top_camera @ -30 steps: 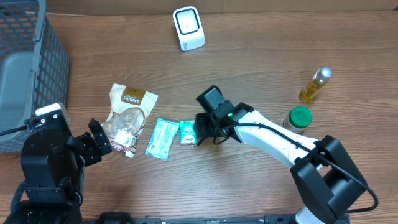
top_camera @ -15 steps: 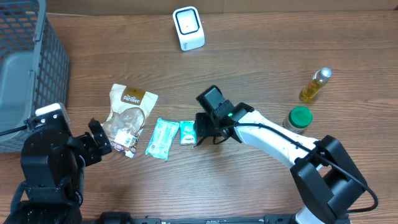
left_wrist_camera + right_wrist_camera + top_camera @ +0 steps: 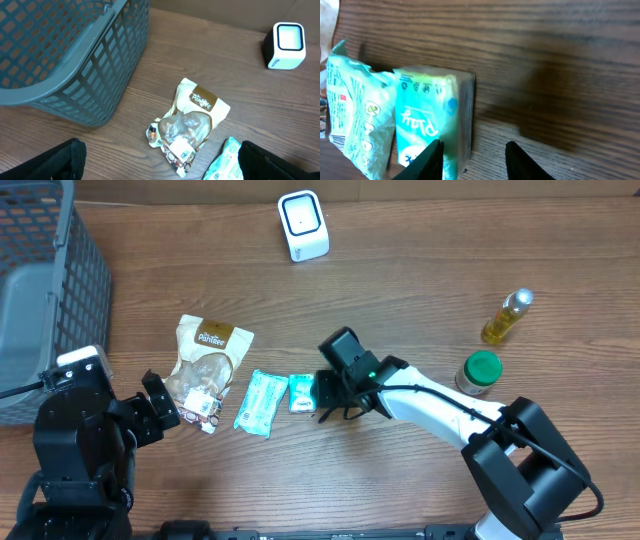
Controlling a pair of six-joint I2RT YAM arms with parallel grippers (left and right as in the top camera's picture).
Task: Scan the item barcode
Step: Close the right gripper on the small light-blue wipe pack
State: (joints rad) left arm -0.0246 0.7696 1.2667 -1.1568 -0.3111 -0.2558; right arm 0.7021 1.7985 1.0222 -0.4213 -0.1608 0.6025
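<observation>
A small green tissue pack [image 3: 301, 393] [image 3: 427, 125] lies on the wooden table, with a teal packet [image 3: 260, 403] [image 3: 352, 115] to its left. My right gripper [image 3: 326, 394] [image 3: 476, 162] is low at the pack's right edge and open. One fingertip [image 3: 432, 159] is over the pack's top, the other over bare wood, clear of the pack's side. The white scanner [image 3: 303, 225] [image 3: 285, 45] stands at the back. My left gripper [image 3: 156, 410] [image 3: 162, 165] is wide open at the front left, holding nothing, just short of a brown snack bag [image 3: 207, 365] [image 3: 192, 125].
A grey mesh basket [image 3: 40, 290] [image 3: 75, 60] fills the back left corner. At the right stand a yellow oil bottle [image 3: 507, 316] and a green-lidded jar [image 3: 480, 372].
The right arm has shifted slightly toward the table's front and its jaws have narrowed a little beside the green pack. The left arm and the items have not moved.
</observation>
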